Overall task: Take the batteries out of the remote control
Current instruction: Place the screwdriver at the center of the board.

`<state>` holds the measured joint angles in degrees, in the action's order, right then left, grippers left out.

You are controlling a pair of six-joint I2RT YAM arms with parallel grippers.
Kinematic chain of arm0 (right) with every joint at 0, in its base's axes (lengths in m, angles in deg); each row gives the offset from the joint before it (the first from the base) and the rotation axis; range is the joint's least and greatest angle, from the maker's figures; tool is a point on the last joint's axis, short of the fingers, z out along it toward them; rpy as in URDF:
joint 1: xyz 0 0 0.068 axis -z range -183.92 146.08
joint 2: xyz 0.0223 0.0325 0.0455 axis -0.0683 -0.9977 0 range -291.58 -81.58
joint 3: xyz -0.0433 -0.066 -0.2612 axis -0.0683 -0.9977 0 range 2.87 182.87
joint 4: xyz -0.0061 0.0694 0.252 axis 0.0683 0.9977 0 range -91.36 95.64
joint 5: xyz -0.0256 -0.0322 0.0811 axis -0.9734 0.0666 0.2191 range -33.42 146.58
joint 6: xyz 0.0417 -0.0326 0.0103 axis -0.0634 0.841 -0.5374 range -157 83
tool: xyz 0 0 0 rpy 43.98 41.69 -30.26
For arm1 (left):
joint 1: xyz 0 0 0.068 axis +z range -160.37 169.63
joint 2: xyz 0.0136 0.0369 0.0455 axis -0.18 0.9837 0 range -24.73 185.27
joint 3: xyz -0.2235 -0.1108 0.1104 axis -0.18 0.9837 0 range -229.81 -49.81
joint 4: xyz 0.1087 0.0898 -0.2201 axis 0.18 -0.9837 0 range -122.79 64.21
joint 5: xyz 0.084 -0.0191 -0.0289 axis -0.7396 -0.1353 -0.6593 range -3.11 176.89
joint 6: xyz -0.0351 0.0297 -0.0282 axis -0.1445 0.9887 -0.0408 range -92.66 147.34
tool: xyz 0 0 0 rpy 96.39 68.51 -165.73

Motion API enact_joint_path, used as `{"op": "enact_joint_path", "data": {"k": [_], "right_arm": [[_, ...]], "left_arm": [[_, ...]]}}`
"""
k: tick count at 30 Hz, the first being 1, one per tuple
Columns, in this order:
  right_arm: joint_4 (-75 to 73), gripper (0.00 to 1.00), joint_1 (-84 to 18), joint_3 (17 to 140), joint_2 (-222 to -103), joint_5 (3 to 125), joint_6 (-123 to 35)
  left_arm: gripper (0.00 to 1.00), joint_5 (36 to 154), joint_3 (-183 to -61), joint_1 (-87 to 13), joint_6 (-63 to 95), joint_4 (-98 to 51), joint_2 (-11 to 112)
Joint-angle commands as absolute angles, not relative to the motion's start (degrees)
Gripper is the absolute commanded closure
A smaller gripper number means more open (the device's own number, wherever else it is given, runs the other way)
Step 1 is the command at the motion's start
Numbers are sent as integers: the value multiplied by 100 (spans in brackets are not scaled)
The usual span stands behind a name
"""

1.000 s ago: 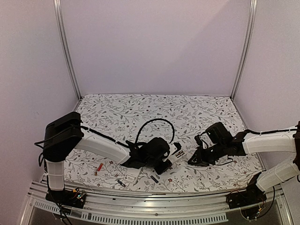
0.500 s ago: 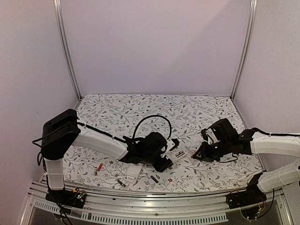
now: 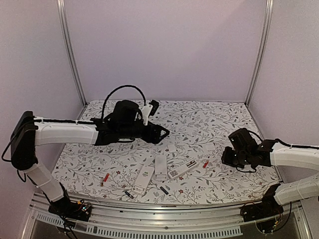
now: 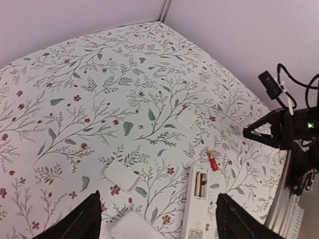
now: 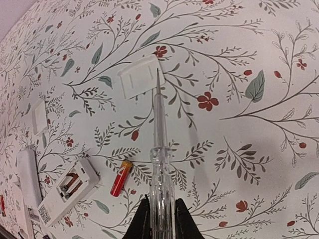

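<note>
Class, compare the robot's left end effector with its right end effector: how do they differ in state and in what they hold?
The left end effector stands open with nothing between its fingers; the right end effector is shut on a clear pen-like tool. In the top view, the left one sits behind the white remotes, the right one to their right. Both are black, and neither touches the red battery.

Table cover (image 3: 214, 117): white, printed with grey-green leafy sprigs and small red flowers.
Remotes (image 3: 160, 168): white.
Red-orange batteries (image 3: 205, 164): one end yellowish.
Black batteries (image 3: 164, 189): plain dark.
Loose battery covers (image 5: 139, 75): white.
Pen-like tool (image 5: 160, 169): clear, colourless.
Walls (image 3: 164, 50): pale lilac.
</note>
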<state>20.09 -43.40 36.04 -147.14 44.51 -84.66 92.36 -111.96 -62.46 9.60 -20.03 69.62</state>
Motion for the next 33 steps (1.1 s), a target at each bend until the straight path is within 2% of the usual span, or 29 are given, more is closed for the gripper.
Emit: {"op": "enact_joint_path", "data": {"k": [1, 6, 8, 12, 17, 22, 26, 29, 33], "right_arm": [[1640, 100, -4226, 3065, -14732, 3957, -8825], [1092, 97, -4215, 2791, -15029, 4253, -8875], [935, 89, -4215, 2746, -15124, 4350, -8948], [769, 66, -4215, 2727, -15245, 4418, -8964], [783, 45, -4212, 2753, -15290, 4414, -8985], [853, 36, -4215, 2861, -15227, 4434, -8979], [1116, 15, -4202, 3255, -15211, 4269, -8762], [1322, 5, -3994, 3742, -15380, 4185, -8392], [1318, 1, -3259, 4281, -15643, 4264, -7416]], "left_arm": [[22, 9603, -10463, -5387, 460, -1995, 6631], [21, 9806, -9919, -4492, 224, -1642, 6166], [21, 9820, -9851, -4289, 218, -1645, 6051], [21, 9739, -9736, -4098, 254, -1639, 5908], [21, 9756, -9583, -3986, 252, -1604, 5842], [21, 9695, -9541, -3942, 264, -1604, 5809], [21, 9516, -9541, -3880, 367, -1619, 5779], [21, 9422, -9513, -3637, 547, -1581, 5863], [21, 9484, -9414, -2976, 694, -1441, 5971]]}}
